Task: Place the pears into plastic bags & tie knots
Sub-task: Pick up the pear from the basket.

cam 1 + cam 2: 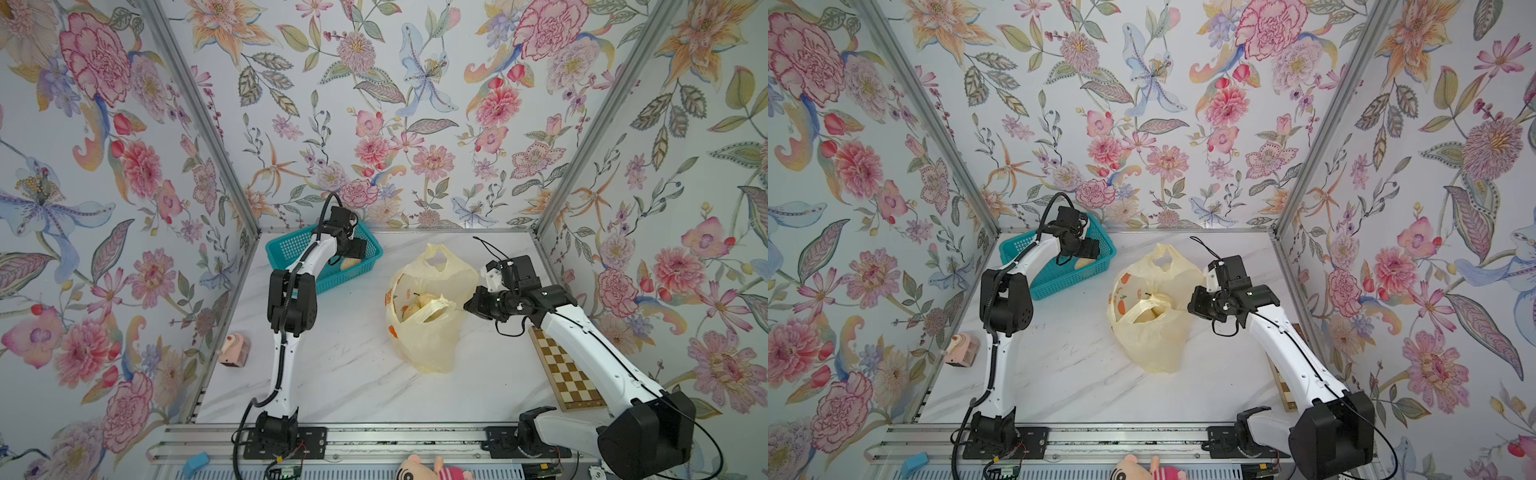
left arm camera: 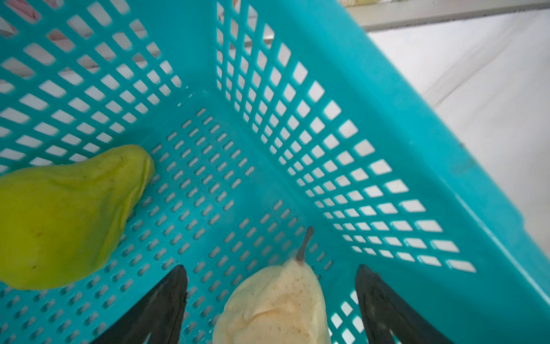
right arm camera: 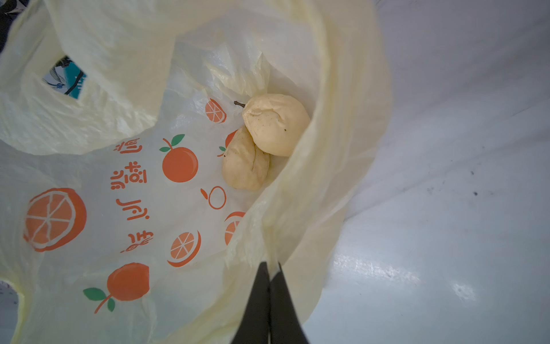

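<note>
My left gripper (image 2: 271,268) is open inside the teal basket (image 1: 291,249), one finger on each side of a cream pear (image 2: 276,306) without touching it. Beside that pear lies a yellow-green pear (image 2: 65,214). The pale-yellow plastic bag (image 1: 428,316) printed with oranges lies open at mid-table, with two cream pears (image 3: 276,125) inside. My right gripper (image 3: 270,268) is shut on the bag's rim (image 3: 285,226) and holds the mouth open. One handle loop (image 1: 436,255) stands loose; no knots are in view.
A pink toy (image 1: 235,347) sits by the left wall. A chessboard (image 1: 565,374) lies under my right arm at the table's right edge. A plush doll (image 1: 428,467) and a blue block (image 1: 195,463) lie in front of the rail.
</note>
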You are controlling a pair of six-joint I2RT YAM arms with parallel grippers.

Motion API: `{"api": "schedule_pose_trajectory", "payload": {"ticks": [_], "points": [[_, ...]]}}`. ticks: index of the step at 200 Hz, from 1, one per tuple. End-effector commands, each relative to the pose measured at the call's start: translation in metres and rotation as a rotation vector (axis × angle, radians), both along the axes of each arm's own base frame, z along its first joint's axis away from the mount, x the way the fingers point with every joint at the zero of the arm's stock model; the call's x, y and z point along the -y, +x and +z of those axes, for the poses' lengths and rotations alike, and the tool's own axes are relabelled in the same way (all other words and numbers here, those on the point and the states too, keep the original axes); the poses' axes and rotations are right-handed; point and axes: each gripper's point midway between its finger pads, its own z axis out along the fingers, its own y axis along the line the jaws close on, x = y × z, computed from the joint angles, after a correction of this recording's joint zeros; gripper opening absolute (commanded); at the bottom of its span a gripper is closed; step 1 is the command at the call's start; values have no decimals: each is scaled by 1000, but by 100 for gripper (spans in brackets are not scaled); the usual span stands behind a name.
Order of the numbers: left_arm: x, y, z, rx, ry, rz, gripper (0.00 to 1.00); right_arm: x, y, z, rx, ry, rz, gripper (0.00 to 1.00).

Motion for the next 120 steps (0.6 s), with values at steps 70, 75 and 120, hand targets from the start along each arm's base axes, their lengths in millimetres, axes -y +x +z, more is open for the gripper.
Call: {"api": "schedule_pose_trajectory", "payload": {"ticks": [70, 75, 120], "points": [[-7, -18, -58, -172, 47, -55, 83, -4, 9, 11, 39, 6, -5, 0], [-7, -18, -57, -173, 50, -57, 81, -4, 9, 12, 40, 7, -6, 0], [-14, -11, -19, -79, 68, -27, 56, -3, 8, 14, 45, 8, -8, 0]]}}
